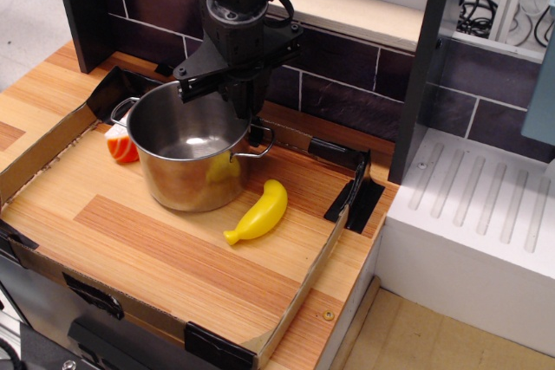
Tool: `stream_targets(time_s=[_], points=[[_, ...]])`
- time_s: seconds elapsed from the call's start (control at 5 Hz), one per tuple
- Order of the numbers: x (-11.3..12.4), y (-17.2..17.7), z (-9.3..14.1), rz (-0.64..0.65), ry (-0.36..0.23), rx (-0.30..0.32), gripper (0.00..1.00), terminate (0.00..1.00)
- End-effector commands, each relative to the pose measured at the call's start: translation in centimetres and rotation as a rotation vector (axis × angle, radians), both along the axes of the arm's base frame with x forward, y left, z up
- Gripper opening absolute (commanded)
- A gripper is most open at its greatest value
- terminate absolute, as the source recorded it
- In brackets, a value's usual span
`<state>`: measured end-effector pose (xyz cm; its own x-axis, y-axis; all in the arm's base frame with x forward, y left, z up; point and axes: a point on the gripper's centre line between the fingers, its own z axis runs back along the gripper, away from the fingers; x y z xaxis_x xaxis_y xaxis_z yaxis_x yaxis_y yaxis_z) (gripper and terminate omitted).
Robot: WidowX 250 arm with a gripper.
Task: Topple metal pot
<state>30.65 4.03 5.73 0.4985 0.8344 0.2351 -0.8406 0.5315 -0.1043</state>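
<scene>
1. The wooden counter (173, 249) has low cardboard walls, and a dark tiled wall stands behind it.
2. The metal pot (191, 158) stands on it, slightly tilted, beside a yellow banana (260, 212).
3. My tool (238, 103) is at the pot's back rim; I cannot tell if it is apart or together.

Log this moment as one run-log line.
gripper: at pot's back rim, state unclear | metal pot: upright | banana: beside pot

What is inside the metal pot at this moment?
The metal pot looks empty: only its bare shiny bottom shows, with a bright glare spot. The near inner wall is hidden by the rim. The gripper sits at the back rim, its fingertips partly blocking that edge.
</scene>
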Motion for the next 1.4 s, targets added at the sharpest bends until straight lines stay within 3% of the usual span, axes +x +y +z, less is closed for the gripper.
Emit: stream_targets(time_s=[0.0, 0.6, 1.0, 1.2], points=[[-1.6, 0.1, 2.5, -0.021, -0.104, 0.014, 0.00, 0.00], [-5.3, 0.1, 6.5, -0.074, -0.423, 0.121, 0.00, 0.00], [-7.1, 0.3, 5.6, -0.087, -0.613, 0.237, 0.00, 0.00], [-7.5, 0.0, 4.1, -0.077, -0.750, 0.304, 0.00, 0.00]])
